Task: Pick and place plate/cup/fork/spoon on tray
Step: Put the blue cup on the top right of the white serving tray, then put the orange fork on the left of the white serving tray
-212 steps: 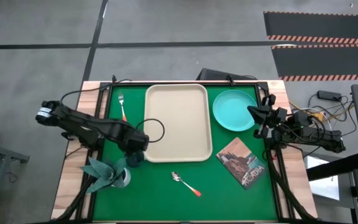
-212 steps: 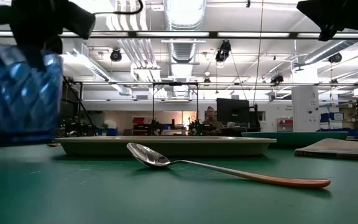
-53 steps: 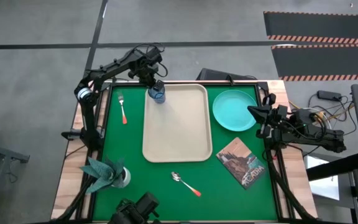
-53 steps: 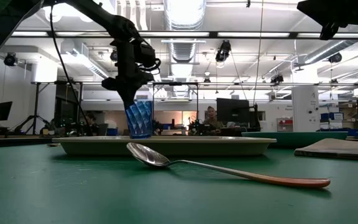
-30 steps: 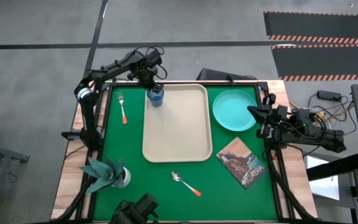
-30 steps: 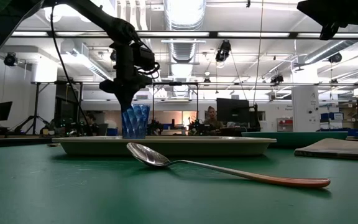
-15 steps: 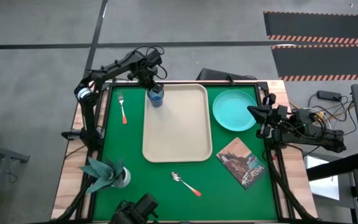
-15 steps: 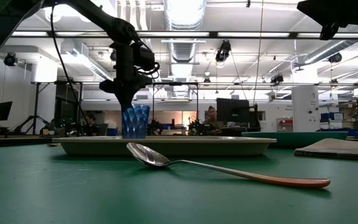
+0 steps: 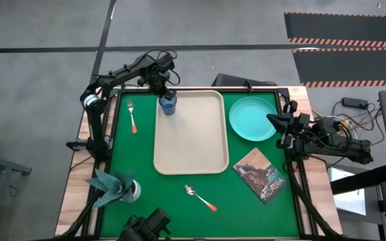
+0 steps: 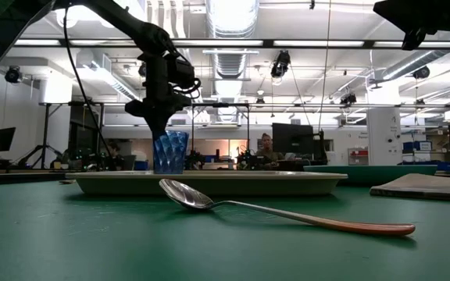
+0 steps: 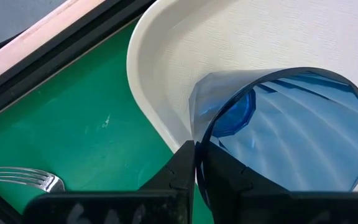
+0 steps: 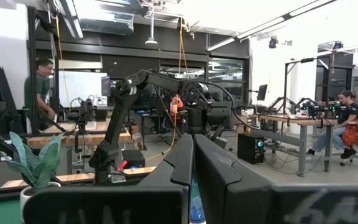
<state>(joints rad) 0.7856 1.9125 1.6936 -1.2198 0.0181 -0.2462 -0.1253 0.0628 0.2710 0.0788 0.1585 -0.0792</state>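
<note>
Your left hand point(image 9: 165, 94) is pinched on the rim of the cup point(image 9: 169, 104), fingers point(image 11: 182, 177) clamped either side of the blue wall, and the cup sits upright in the tray's point(image 9: 189, 150) far left corner, base on the tray floor just inside the rim. Your right hand point(image 9: 278, 126) is fully closed on nothing, parked over the worktop's point(image 9: 179, 207) right edge, just beside the plate point(image 9: 252, 118). The plate lies on the green mat right of the tray, not on it. The fork point(image 9: 132, 114) lies left of the tray, close to the cup, tines pointing to the far edge. The spoon point(image 9: 200, 197) lies near the front edge, below the tray, bowl toward the tray. A brown book point(image 9: 263, 174) sits right of the tray's near corner, below the plate. A pale pot with a green plant point(image 9: 117, 185) stands at the front left, well apart from everything. In the low view the spoon point(image 10: 272, 209) lies across the front of the tray point(image 10: 209, 182).
</note>
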